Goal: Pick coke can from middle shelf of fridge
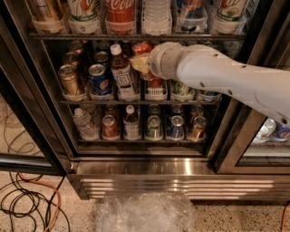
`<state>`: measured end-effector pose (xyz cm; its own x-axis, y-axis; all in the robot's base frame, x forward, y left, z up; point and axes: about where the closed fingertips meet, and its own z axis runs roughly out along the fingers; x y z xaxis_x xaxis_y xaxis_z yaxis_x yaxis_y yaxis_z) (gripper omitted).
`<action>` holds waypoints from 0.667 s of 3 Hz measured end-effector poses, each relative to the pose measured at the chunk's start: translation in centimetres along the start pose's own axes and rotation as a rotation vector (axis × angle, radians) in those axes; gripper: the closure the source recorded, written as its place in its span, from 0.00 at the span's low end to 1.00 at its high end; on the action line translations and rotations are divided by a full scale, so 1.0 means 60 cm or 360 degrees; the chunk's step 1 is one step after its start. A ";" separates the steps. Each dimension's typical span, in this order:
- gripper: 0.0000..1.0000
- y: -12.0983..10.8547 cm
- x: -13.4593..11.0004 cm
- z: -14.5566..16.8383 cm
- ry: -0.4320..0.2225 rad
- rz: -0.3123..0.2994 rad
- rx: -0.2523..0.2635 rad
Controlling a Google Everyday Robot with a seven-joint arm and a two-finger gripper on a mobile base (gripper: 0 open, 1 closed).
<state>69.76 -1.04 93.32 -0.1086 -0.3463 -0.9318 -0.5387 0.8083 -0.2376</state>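
The fridge [149, 181] stands open in front of me. My gripper [139, 62] is inside it at the middle shelf [104, 102], on the end of the white arm reaching in from the right. It is shut on the coke can [142, 47], a red can with a silver top, held tilted and raised above its lane. Another red can [155, 83] stands in the same lane just below the gripper. A white-capped tea bottle [121, 72] stands directly left of the gripper, with a blue Pepsi can [98, 79] and a gold can [70, 80] further left.
The rack above holds big bottles, among them a red-labelled Coca-Cola bottle [120, 13], close over the gripper. The lower rack holds cans and a water bottle [83, 122]. The glass door [267, 131] stands open at the left. Cables [31, 204] and crumpled plastic [142, 213] lie on the floor.
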 end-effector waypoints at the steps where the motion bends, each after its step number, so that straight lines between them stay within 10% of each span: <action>1: 1.00 0.008 -0.004 -0.001 0.0005 -0.0024 -0.0045; 2: 1.00 0.009 0.000 0.000 0.0005 -0.0024 -0.0045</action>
<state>69.47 -0.60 93.17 -0.1029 -0.3600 -0.9273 -0.5638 0.7891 -0.2438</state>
